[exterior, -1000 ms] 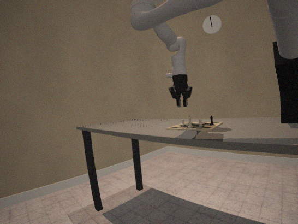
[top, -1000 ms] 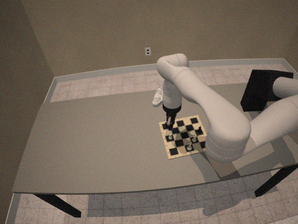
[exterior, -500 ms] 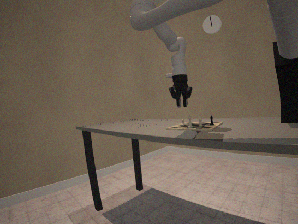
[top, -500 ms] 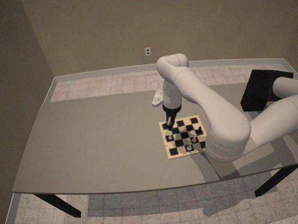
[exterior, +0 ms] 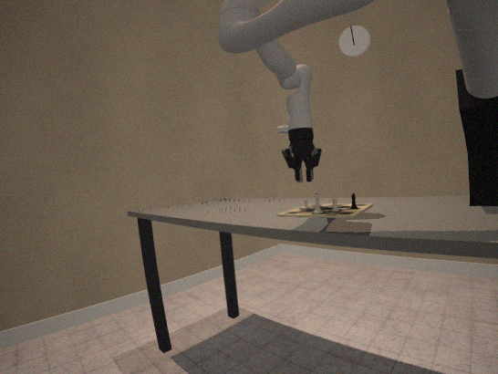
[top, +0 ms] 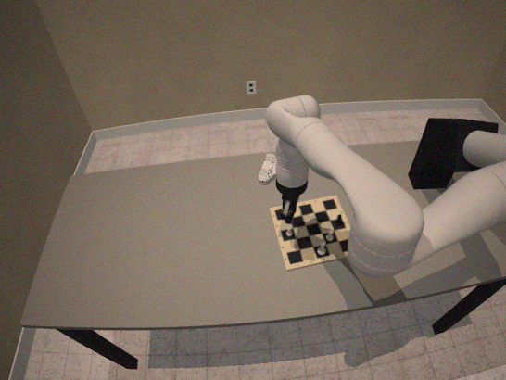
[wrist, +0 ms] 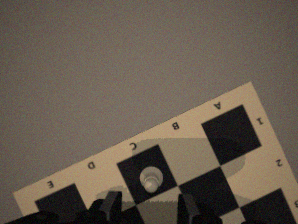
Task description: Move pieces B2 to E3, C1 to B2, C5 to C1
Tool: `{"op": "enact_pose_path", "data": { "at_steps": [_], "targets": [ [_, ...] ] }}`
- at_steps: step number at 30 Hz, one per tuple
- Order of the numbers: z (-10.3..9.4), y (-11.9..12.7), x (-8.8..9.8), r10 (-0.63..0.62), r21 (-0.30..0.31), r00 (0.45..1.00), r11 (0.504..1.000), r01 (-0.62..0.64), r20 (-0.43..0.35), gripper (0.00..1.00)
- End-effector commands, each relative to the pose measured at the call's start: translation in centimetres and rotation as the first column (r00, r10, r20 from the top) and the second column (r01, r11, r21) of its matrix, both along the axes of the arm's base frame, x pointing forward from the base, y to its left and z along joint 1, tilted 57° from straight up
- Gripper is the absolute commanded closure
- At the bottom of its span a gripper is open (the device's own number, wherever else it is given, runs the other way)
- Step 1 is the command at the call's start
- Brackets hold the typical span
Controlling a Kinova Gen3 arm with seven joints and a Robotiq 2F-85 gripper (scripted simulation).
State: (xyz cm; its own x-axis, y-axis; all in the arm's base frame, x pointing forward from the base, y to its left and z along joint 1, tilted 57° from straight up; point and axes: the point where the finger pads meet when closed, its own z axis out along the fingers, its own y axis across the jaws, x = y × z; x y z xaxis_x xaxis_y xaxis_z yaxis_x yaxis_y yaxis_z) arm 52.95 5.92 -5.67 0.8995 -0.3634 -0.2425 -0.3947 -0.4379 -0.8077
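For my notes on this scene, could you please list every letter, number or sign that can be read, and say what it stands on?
"A", "B", "C", "D", "E": along one edge of the chessboard, wrist view, seen upside down.
"1", "2": down the adjoining board edge, wrist view; a further mark at the frame's right edge is cut off.
Board-edge marks in the top and exterior views: too small to read.
Wall clock: no numerals visible.

Board (top: 291, 264) on table (top: 153, 246), tool (exterior: 304, 174) above

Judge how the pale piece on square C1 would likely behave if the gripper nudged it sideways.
The pale piece looks tall over a narrow base, so it would probably tip rather than slide. Its rounded form suggests it could roll once down. The gripper hangs well above.
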Motion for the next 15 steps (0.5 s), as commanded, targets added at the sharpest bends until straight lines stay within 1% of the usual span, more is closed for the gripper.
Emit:
{"op": "enact_pose_path", "data": {
  "at_steps": [1, 15],
  "targets": [
    [-0.1, 0.1, 0.0, 0.001, -0.001, 1.0, 1.0, -0.001, -0.001, 0.66],
    [-1.3, 1.9, 0.5, 0.001, -0.001, 1.0, 1.0, -0.001, -0.001, 0.66]
  ]
}}
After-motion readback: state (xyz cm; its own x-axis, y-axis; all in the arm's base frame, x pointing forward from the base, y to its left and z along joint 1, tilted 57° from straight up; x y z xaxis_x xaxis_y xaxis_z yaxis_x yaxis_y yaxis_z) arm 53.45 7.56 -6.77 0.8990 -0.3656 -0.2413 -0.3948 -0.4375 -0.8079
